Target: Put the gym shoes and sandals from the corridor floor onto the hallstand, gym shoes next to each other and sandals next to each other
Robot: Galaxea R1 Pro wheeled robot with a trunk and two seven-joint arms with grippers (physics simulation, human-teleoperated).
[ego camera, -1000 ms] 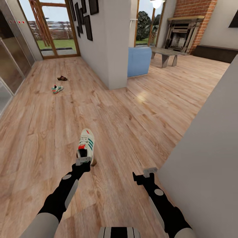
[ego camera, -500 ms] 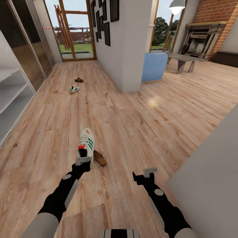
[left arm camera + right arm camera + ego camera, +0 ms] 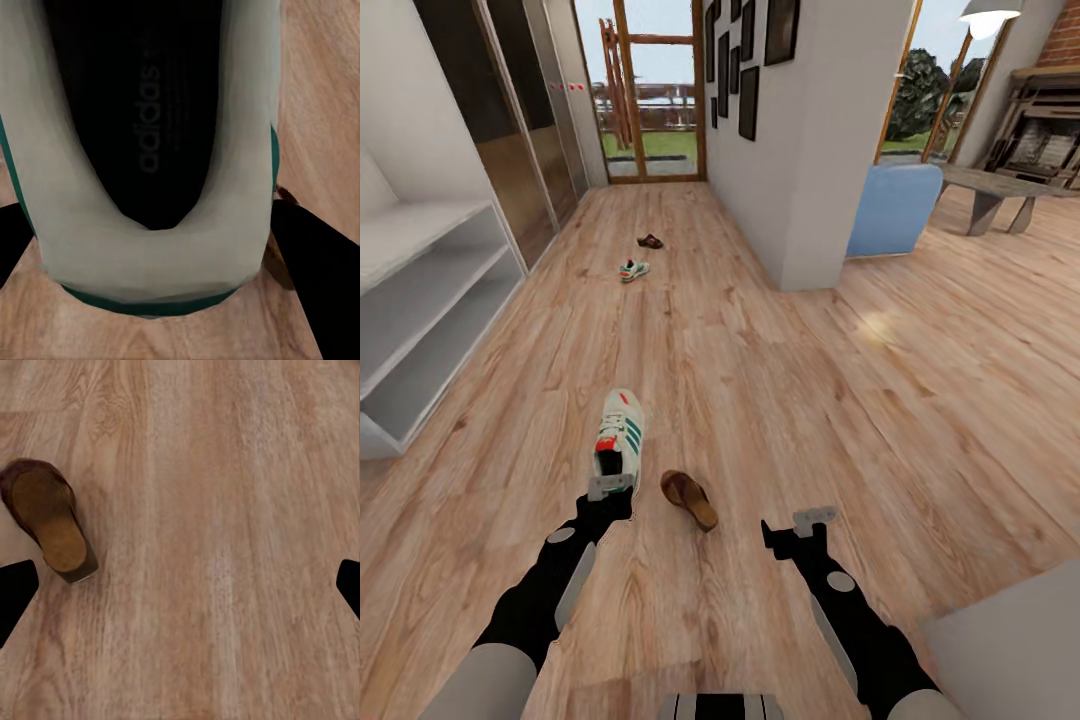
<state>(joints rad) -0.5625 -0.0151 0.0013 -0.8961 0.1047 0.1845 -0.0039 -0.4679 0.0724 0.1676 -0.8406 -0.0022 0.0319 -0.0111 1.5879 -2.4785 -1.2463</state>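
My left gripper [image 3: 610, 488] is shut on the heel of a white gym shoe [image 3: 620, 430] with green stripes, held above the corridor floor [image 3: 760, 400]. In the left wrist view the shoe's heel collar [image 3: 150, 255] sits between the dark fingers [image 3: 315, 262]. Just right of the held shoe, a brown sandal [image 3: 690, 499] lies on the floor; the right wrist view also catches this sandal [image 3: 51, 520]. My right gripper [image 3: 800, 525] is open with nothing in it. Far down the corridor lie the second gym shoe [image 3: 632, 269] and the second sandal [image 3: 650, 241]. The hallstand [image 3: 420, 330] stands at the left.
A white wall corner [image 3: 810, 150] with framed pictures divides the corridor from a room with a blue armchair [image 3: 892, 208]. Glass doors [image 3: 655, 90] close the corridor's far end. A pale surface [image 3: 1010, 650] fills the near right corner.
The whole view has swung to the left, bringing the hallstand into the picture. The near sandal has come out from behind the held shoe. Both arms keep their pose.
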